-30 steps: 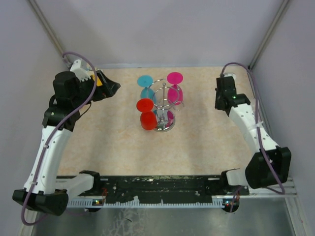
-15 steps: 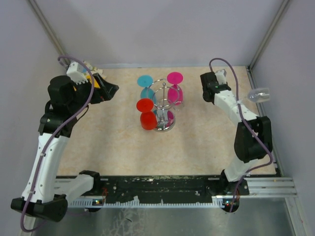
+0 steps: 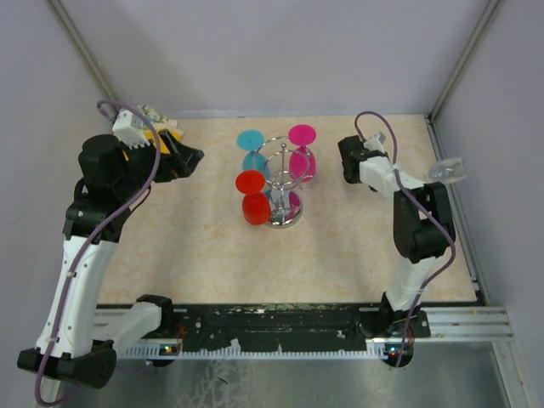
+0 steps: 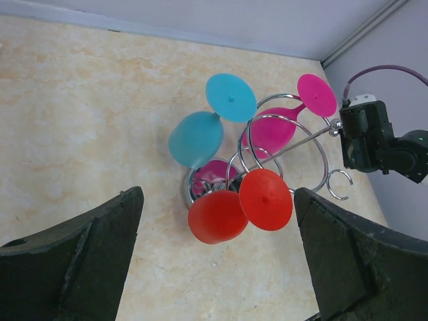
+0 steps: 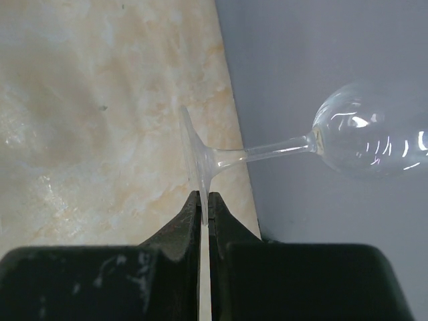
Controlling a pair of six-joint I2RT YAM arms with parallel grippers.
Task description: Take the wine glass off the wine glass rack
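Note:
The chrome wine glass rack stands mid-table with a cyan glass, a magenta glass and a red glass hanging on it. It also shows in the left wrist view. My right gripper is shut on the foot of a clear wine glass, which lies sideways with its bowl out over the right wall. In the top view that clear wine glass is near the table's right edge, off the rack, with my right gripper mostly hidden by the arm. My left gripper is open and empty, left of the rack.
The right arm's black wrist joint sits close to the rack's right side, also seen in the left wrist view. Grey walls enclose the table on the left, back and right. The table's right edge runs just under the held glass.
The right arm has folded back: its elbow swung left toward the rack and the clear glass came into view by the right wall. The left arm shifted slightly.

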